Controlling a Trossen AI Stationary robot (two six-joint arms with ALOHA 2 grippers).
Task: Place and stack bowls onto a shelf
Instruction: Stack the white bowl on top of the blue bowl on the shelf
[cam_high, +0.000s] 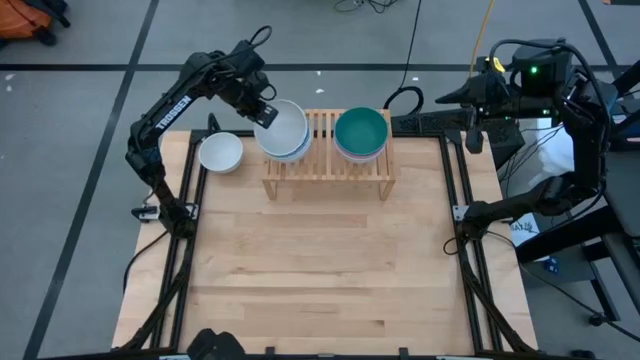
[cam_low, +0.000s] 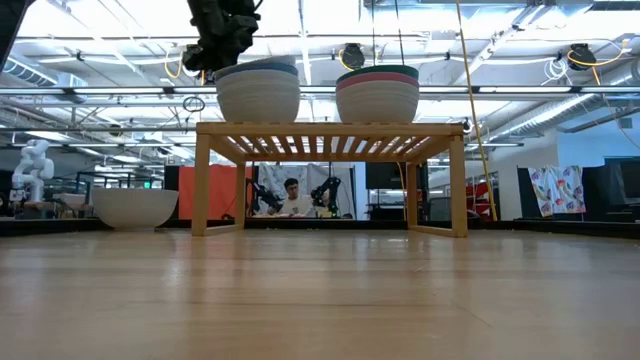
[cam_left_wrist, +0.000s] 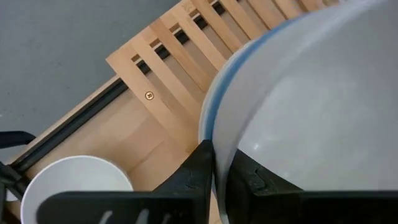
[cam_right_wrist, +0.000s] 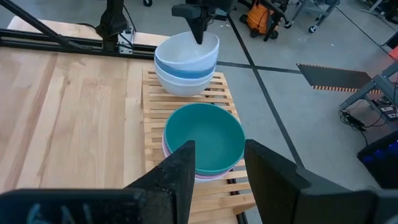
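The light-wood shelf (cam_high: 322, 125) stands at the table's far middle with two stacks of bowls on its slats. The left stack (cam_high: 283, 132) is a white bowl (cam_right_wrist: 186, 46) nested in a blue bowl (cam_right_wrist: 183, 70), which sits on another white one. The right stack (cam_high: 360, 133) has a dark green bowl (cam_right_wrist: 204, 138) on top, with pink under it. My left gripper (cam_high: 265, 112) is shut on the top white bowl's rim. One more white bowl (cam_high: 220, 152) rests on the table left of the shelf. My right gripper (cam_right_wrist: 217, 155) hangs part open high over the table's far right corner. My left gripper has the top white bowl's rim (cam_left_wrist: 219, 146) on the stack's far-left side. One finger (cam_left_wrist: 199, 171) is outside the wall and the other inside the hollow. The fingers come from above, slanting down. The bowl sits nested in the blue bowl on the shelf.
Black frame rails (cam_high: 462, 190) run along the table's left and right edges. The near half of the wooden tabletop (cam_high: 320, 270) is bare. Under the shelf (cam_low: 330, 130) there is a gap between its legs. A person sits in the room far behind the table.
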